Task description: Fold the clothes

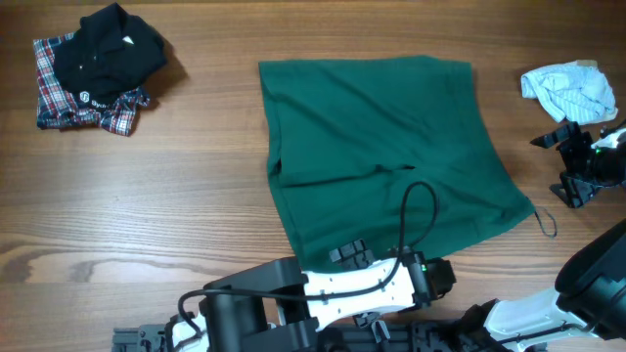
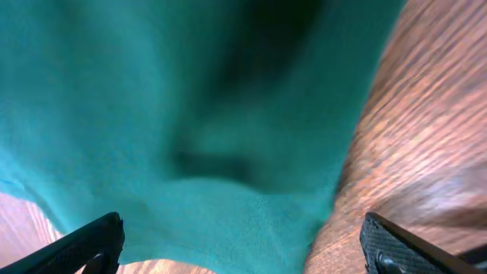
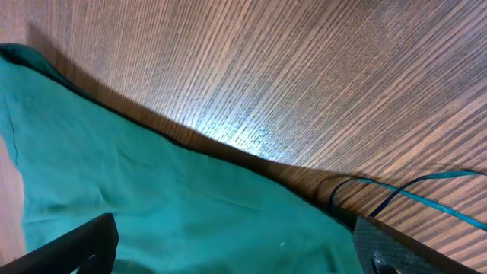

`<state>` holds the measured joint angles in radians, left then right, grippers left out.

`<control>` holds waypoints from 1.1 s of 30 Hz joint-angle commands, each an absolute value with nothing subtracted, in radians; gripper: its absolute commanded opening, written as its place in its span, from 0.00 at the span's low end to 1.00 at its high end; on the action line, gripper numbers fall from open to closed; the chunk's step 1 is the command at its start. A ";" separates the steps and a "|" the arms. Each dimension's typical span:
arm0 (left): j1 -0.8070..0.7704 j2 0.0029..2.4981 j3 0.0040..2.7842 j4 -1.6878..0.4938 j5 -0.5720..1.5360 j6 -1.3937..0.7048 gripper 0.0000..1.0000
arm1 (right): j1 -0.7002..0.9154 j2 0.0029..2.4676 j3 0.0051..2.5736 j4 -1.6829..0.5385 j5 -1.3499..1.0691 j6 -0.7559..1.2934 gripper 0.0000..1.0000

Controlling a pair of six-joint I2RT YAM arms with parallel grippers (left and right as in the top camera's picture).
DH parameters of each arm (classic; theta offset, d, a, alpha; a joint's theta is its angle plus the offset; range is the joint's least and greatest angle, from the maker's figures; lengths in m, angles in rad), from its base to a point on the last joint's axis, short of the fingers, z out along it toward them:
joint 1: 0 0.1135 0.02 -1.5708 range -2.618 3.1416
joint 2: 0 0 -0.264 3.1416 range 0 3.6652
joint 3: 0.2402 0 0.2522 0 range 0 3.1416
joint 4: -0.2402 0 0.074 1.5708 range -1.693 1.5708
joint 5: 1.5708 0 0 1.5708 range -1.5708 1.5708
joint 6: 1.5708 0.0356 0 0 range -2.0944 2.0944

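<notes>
The large plain dark green fabric garment (image 1: pixel 381 147) lies spread flat in the middle of the wooden desk (image 1: pixel 147 196). Its far edge runs roughly square to the robot. Its near hem slants, so the near-left corner comes closest to the robot and the near-right corner sits further back. The thin drawstring cord (image 1: pixel 543 220) trails off that near-right corner onto bare wood. The left hand (image 1: pixel 354 256) hangs right over the near hem, not far from the near-left corner. Its wrist view is filled with blurred green cloth, with wood showing only at the right and the lower left. Its fingers (image 2: pixel 99 236) are spread wide and released, grasping nothing. The right hand (image 1: pixel 555 166) stands off the cloth altogether, beyond the garment's right edge, with its released fingers pointing in toward the fabric. It is nearer to the small pale blue-white cloth (image 1: pixel 569 88) than to the garment's middle. Its own camera looks across the green edge and the cord (image 3: pixel 411 194), and nothing sits between its fingers (image 3: pixel 84 243). So the garment lies directly under and ahead of the left hand, and to the inside of the right hand. The left is plainly the nearer arm. I reckon any two-handed fold of the near hem depends on the right hand first coming inward to the corner by the cord, so that both hands sit on the same slanted edge. The heap of black and plaid shirts (image 1: pixel 98 68) at the far left is well apart from all this.
</notes>
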<state>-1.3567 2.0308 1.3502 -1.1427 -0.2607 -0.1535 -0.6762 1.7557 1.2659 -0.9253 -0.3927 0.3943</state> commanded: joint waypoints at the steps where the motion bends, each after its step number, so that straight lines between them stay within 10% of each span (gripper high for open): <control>1: -1.359 2.043 1.334 -1.132 -0.258 -0.138 1.00 | -0.677 1.745 1.280 -0.921 -0.413 0.377 1.00; 7: -1.353 2.043 1.301 -1.094 -0.258 -0.133 0.98 | -0.677 1.745 1.280 -0.924 -0.413 0.377 1.00; 11: -1.332 2.043 1.292 -1.090 -0.253 -0.134 0.84 | -0.677 1.745 1.281 -0.928 -0.413 0.376 1.00; 13: -1.302 2.043 1.292 -1.087 -0.235 -0.134 0.62 | -0.677 1.745 1.280 -0.960 -0.427 0.372 1.00; 33: -1.284 2.043 1.292 -1.067 -0.220 -0.134 0.61 | -0.759 1.745 1.086 -0.967 -0.314 0.500 1.00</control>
<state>-1.2926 2.0232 1.3148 -1.0946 -0.2115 -0.1318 -0.7593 1.7557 1.1057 -0.9619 -0.3313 0.4789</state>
